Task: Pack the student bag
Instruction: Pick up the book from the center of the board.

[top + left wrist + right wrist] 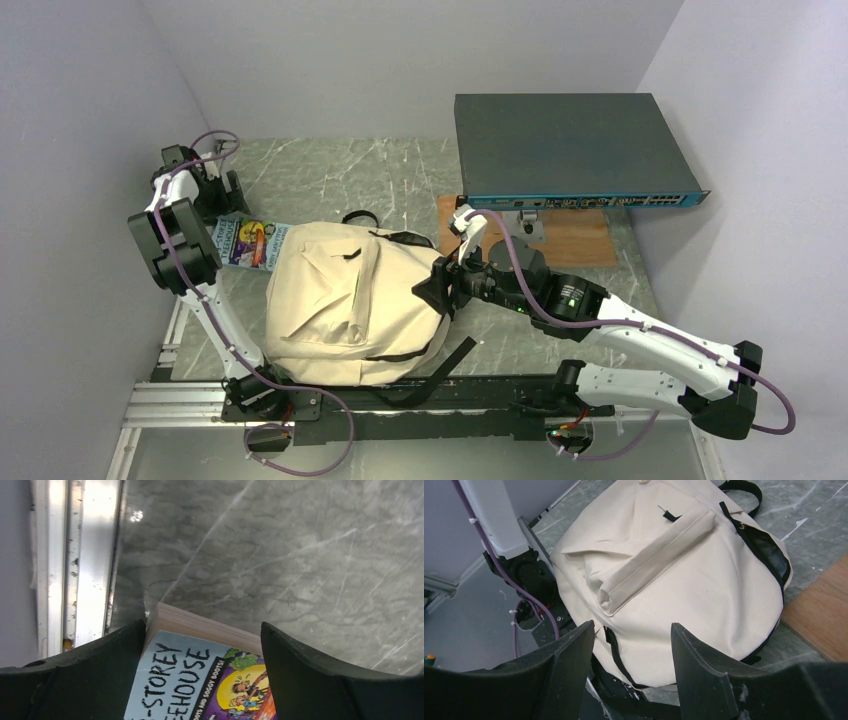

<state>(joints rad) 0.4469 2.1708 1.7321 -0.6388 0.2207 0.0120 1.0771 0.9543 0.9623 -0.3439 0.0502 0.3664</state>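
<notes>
Cream-beige soft fabric backpack [350, 300] with dark zippers and black straps lies flat in the middle of the grey marbled worktop [330, 180]. Its front pocket [654, 560] faces up and its carry loop points to the far side. One black strap [452, 362] trails off the near right corner toward the arm bases. A dark zipper line [769, 550] runs along the bag's upper right edge in the right wrist view; how far it is unzipped, cannot tell. Paperback book with a light-blue cover and cartoon art [250, 243] lies on the worktop at the bag's far left edge and touches it. The book's right end is hidden by the fabric; under the bag or inside it, cannot tell. Left arm's fingers [90, 675] are spread wide over the book's free end, one on either side in the left wrist view, with the cover lettering readable between them. Whether they touch the book cannot be made out. Right arm's fingers [724, 680] are spread apart with nothing between them. In the top view they sit above the bag's right edge, high over the fabric. Dark grey flat metal box with a blue port-lined front [570, 145] stands at the far right, partly over a brown wooden board [575, 240], apart from the bag. Aluminium rail [95, 555] runs along the worktop's left edge, beside the book.
</notes>
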